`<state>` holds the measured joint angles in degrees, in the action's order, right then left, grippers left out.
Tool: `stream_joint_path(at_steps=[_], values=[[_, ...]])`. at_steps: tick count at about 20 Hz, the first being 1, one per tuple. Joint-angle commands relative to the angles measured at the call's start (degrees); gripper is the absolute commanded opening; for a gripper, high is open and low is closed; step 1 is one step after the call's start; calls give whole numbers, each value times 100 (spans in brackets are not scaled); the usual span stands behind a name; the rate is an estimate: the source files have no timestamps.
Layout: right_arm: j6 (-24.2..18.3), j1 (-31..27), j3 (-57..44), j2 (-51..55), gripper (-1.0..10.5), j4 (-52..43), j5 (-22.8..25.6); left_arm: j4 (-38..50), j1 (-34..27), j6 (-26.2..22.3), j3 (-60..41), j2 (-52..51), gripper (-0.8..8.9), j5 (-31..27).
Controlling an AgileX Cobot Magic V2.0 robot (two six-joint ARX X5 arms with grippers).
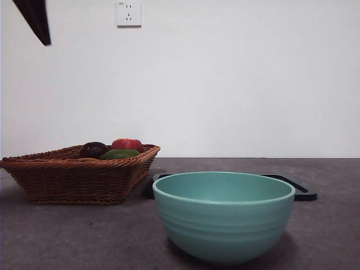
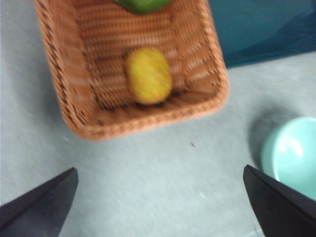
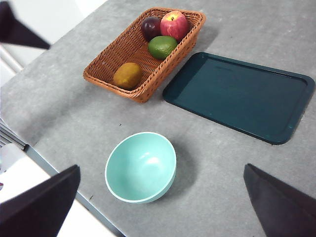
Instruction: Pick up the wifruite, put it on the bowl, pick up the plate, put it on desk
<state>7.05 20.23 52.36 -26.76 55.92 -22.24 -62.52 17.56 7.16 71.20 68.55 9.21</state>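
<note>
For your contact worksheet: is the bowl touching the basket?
Apart. The right wrist view shows bare desk between the bowl and the basket.

On the tabletop (image 3: pixel 74 113) the bowl (image 3: pixel 141 167) stands nearest me in the front view. The basket (image 3: pixel 143 54) sits at about ten o'clock from it, well apart. The tray (image 3: pixel 239 96) lies flat behind the bowl, toward one o'clock, just beside the basket's side. In the basket, the wifruite (image 3: pixel 128 75) lies alone at the near end; the green fruit (image 3: pixel 162 46) lies mid-basket, and the dark fruit (image 3: pixel 151 27) and apple (image 3: pixel 174 24) sit side by side at the far end, perhaps touching. My left pincer (image 2: pixel 160 207) hangs above the tabletop before the basket's near end.
</note>
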Motion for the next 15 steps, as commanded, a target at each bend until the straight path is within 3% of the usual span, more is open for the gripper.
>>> stream_joint_path(at_steps=[1,8,15], values=[[-20,26,101,-22,652,-57,15,48,131,50,411,544,593,-214],[-20,26,101,-22,652,-59,15,603,398,66,992,2157,593,-789],[2,26,101,-22,652,-57,15,1384,516,66,999,3244,593,-833]])
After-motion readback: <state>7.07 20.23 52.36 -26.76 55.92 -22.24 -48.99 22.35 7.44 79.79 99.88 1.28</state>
